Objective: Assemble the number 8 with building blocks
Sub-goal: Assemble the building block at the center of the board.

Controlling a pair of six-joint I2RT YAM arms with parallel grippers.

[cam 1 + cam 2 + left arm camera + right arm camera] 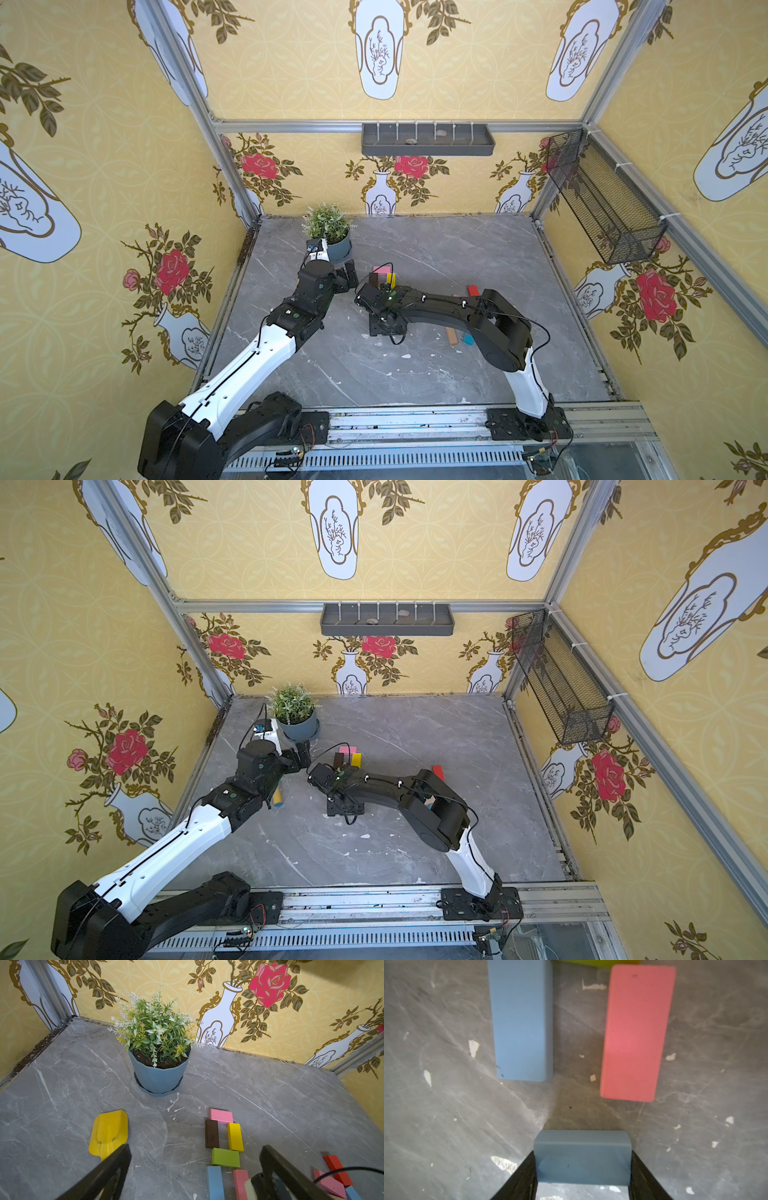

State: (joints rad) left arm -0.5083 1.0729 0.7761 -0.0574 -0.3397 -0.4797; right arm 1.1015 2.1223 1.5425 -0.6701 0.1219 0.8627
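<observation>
— Clamping anything with the right gripper?

— Pinching a grey-blue block between both black fingers, holding it crosswise by its two ends.

— Sitting where?

— Low over the grey table — touching it or not, cannot tell — just short of a blue block and a pink block lying flat side by side, apart, with a green block lying across their far ends.

— And spreading the left gripper?

— Spreading wide, gripping nothing, hovering near the brown block and yellow block beyond the green one.
</observation>
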